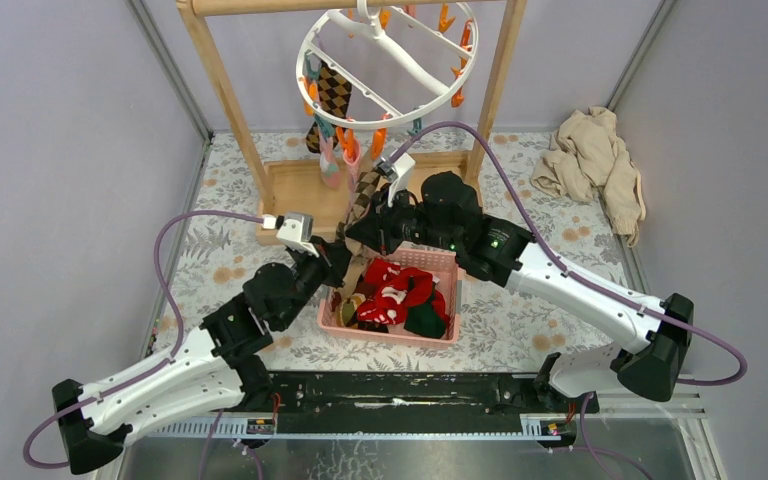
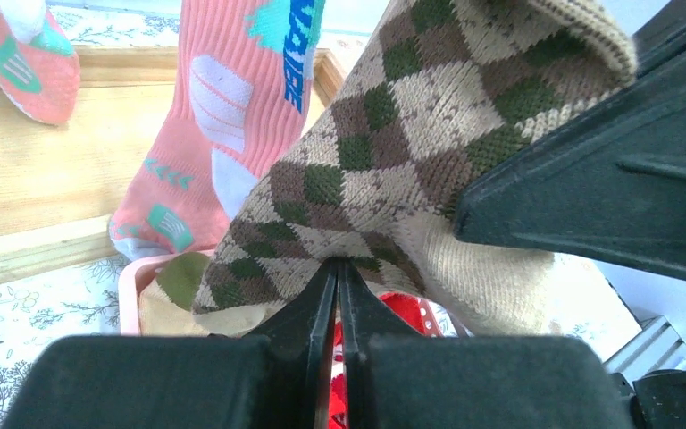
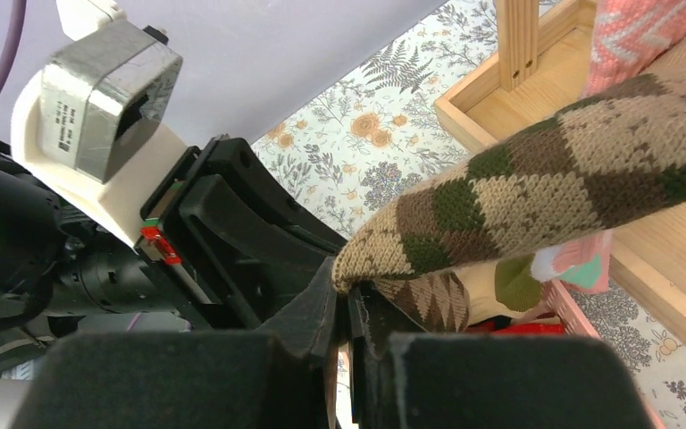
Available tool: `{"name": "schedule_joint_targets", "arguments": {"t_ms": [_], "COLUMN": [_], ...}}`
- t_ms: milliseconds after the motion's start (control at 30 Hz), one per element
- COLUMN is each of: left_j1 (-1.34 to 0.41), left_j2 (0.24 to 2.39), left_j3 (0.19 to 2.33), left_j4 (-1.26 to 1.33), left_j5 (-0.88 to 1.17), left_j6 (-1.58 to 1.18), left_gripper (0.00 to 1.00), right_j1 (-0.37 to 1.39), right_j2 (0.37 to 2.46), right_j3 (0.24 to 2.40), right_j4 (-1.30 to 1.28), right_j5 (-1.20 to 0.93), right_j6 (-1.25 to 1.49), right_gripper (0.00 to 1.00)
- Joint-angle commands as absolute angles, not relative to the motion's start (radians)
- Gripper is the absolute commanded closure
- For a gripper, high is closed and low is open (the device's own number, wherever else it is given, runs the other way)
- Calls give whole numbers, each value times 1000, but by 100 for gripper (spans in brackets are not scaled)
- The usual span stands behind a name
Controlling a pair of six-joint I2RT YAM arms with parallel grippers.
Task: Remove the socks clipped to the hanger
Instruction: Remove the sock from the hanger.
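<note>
- The left arm [image 1: 210,345] stretches forward and inward, elbow bent, wrist above the far left corner of the pink basket [image 1: 385,336] on the tabletop [image 1: 520,330].
- The left end effector [image 2: 338,266] is pinched closed on the lower edge of the argyle sock [image 2: 384,152].
- The right arm [image 1: 570,285] angles in from the right, over the basket's far edge.
- The right end effector [image 3: 348,286] is clamped on the same sock's end.
- The sock slants up toward the hanger [image 1: 400,52].

Surface [image 1: 222,262] covered with flower pattern. Plain lilac walls [image 1: 60,120] set on three sides. Wooden rack [image 1: 218,85] stood at back on wooden base [image 1: 290,188]. Soft, even light cast.
</note>
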State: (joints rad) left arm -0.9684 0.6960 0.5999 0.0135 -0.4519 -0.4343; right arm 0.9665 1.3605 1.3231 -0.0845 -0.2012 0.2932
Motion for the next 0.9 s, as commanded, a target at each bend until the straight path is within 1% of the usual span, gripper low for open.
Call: {"name": "schedule_joint_targets", "arguments": {"t_ms": [0, 67, 100, 133, 267, 300, 333, 567, 667, 867], "left_j1": [-976, -976, -976, -976, -976, -976, -976, -977, -977, -977], "left_j2": [660, 648, 643, 641, 606, 589, 574, 525, 557, 656], "left_j3": [637, 638, 639, 644, 632, 619, 608, 551, 559, 590], "left_j4": [-36, -51, -61, -78, -125, -118, -109, -33, 10, 65], "left_j5": [-432, -427, -425, -427, -450, -440, -423, -372, -326, -277], "left_j6": [-467, -473, -473, -470, -455, -433, -411, -317, -280, -226], "left_gripper": [91, 93, 90, 81, 18, 4, 2, 2, 1, 1], "right_j1": [963, 961, 962, 962, 962, 962, 962, 953, 946, 914], "right_j2": [1368, 1371, 1372, 1374, 1370, 1367, 1363, 1362, 1364, 1379], "right_j3": [1371, 1373, 1374, 1379, 1405, 1412, 1422, 1531, 1557, 1580], "right_j4": [-69, -70, -71, -72, -109, -126, -145, -337, -377, -374], "right_j5": [-198, -199, -201, -206, -225, -228, -233, -310, -338, -407], "right_j6": [282, 282, 284, 284, 274, 265, 256, 175, 168, 194], "right_gripper": [100, 100, 100, 100, 100, 100, 100, 100, 100, 100]}}
